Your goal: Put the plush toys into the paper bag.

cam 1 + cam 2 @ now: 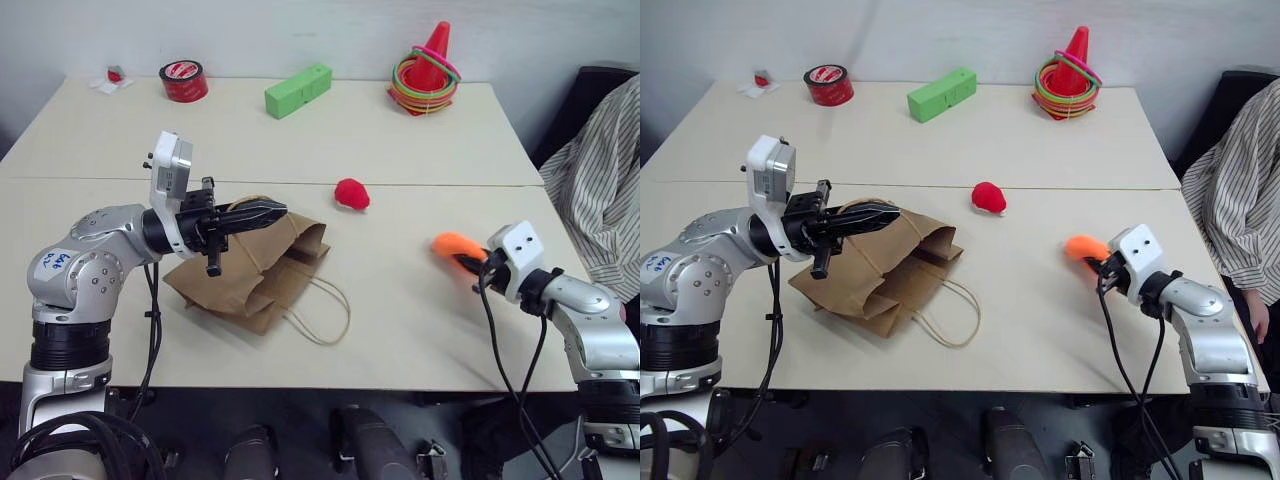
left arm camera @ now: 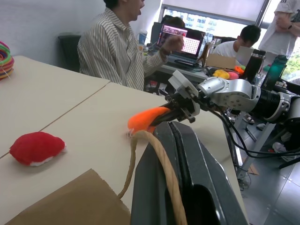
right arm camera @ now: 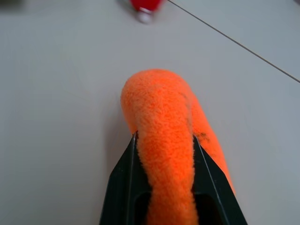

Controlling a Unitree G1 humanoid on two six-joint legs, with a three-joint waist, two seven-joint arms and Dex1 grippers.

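While a red tape roll (image 1: 183, 80), a green block (image 1: 298, 90) and a cone with rings (image 1: 427, 70) sit far off at twelve o'clock, nothing blocks me. My right pincer (image 3: 164, 140) squeezes the fuzzy orange toy (image 1: 455, 246). My left pincer (image 1: 262, 212) pinches the crumpled brown paper bag's (image 1: 250, 275) cord handle (image 2: 164, 173). The small red toy (image 1: 351, 193) lies on the table (image 1: 400, 330) between them.

From my left wrist camera I see my left gripper (image 2: 180, 154), its black fingers pressed together on the beige twisted-cord handle (image 2: 159, 161) of the brown kraft paper bag (image 2: 70, 199). Beyond the bag, my right gripper (image 2: 161, 117) pinches the fuzzy orange plush toy (image 2: 143, 121). The small red plush toy (image 2: 36, 147) lies beside the bag on the pale table (image 2: 51, 98). A person in a striped shirt (image 2: 117, 47) sits past the table's edge.
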